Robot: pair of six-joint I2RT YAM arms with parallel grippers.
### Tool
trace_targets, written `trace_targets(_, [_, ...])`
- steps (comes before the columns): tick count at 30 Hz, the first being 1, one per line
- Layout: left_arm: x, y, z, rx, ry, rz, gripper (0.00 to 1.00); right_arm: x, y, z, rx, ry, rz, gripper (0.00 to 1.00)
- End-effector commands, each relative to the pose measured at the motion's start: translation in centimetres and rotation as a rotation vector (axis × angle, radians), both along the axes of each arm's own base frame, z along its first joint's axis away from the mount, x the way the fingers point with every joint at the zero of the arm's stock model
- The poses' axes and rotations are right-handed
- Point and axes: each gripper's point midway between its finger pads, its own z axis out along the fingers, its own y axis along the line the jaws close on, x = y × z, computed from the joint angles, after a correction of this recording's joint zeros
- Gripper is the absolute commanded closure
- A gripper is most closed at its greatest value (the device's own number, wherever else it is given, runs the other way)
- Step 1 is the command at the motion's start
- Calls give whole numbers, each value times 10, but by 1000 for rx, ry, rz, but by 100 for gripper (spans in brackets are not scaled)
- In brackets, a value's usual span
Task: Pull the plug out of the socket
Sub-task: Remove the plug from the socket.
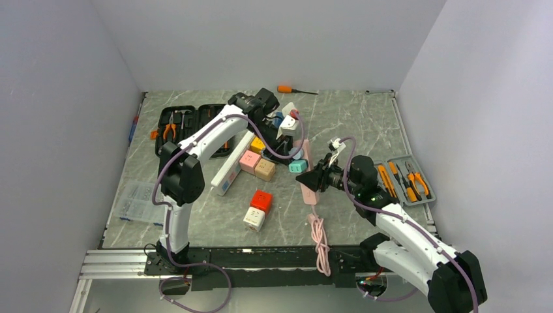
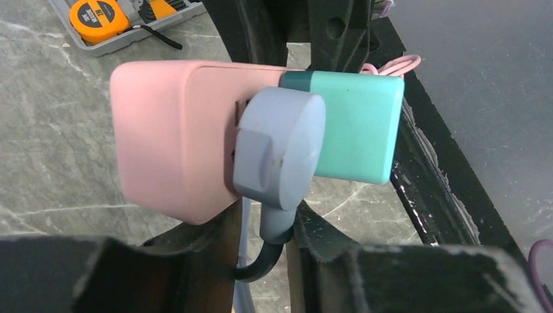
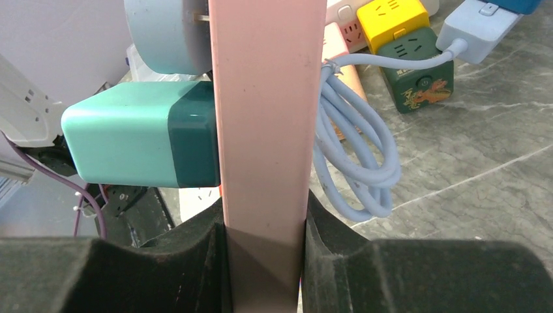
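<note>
The socket is a pink power strip held off the table. A grey plug sits in its face, with a dark cable leaving the plug's stem. A teal adapter is plugged in right beside it. My left gripper is closed in around the plug's base, its right finger against the stem. My right gripper is shut on the strip's face and back, below the teal adapter. From above, the right gripper holds the strip's near end.
Cube sockets lie nearby: red, white, pink. A white strip lies left of them. Tool cases sit at the right and back left. A light blue cable coil hangs beside the pink strip.
</note>
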Motion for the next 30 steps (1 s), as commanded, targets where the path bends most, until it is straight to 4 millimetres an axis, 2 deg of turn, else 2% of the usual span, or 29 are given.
trace_targets(1, [1, 5, 23, -53, -1, -2, 70, 4, 6, 70, 87, -248, 34, 100])
trace_targets(6, [-1, 7, 32, -77, -11, -15, 70, 2, 12, 64, 85, -223, 72, 100])
trace_targets(12, [-8, 9, 40, -89, -19, -45, 59, 3, 15, 56, 66, -205, 92, 100])
trace_targets(15, [-10, 11, 38, -81, -18, -50, 57, 4, 15, 55, 65, -203, 86, 100])
trace_targets(20, [-14, 11, 31, -65, 0, -60, 63, 5, 14, 58, 70, -211, 74, 100])
trace_targets(28, [-21, 2, 25, -56, 20, -74, 65, 7, 20, 69, 78, -238, 81, 100])
trace_targets(30, [-23, 0, 25, -62, 22, -81, 72, 8, 22, 67, 73, -237, 79, 100])
